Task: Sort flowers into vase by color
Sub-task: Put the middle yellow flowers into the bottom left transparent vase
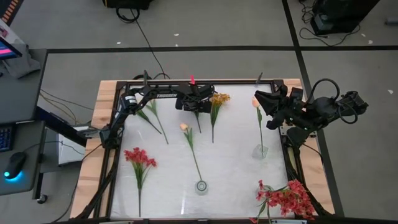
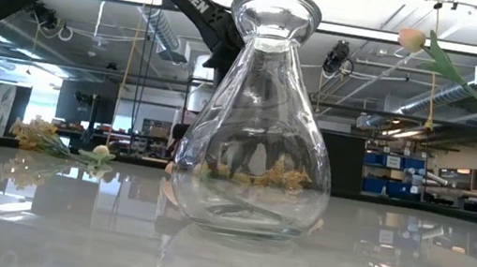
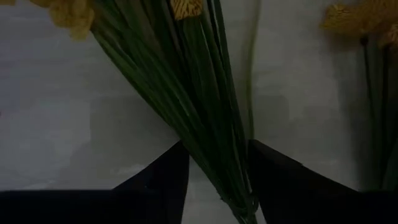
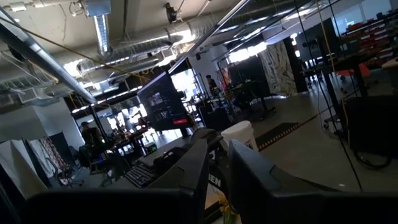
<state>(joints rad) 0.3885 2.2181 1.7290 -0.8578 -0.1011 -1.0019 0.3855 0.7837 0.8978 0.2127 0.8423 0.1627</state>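
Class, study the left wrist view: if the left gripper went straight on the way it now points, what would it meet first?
Most likely the yellow flower stems: the bundle already runs between the left gripper's open jaws, so it would meet them at once. Exact depth is unclear.

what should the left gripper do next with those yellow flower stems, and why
Probably close the rest of the way on the yellow flower stems. The left gripper already straddles the bundle, its fingers close on either side but apparently not yet pinching. Once gripped, it could lift.
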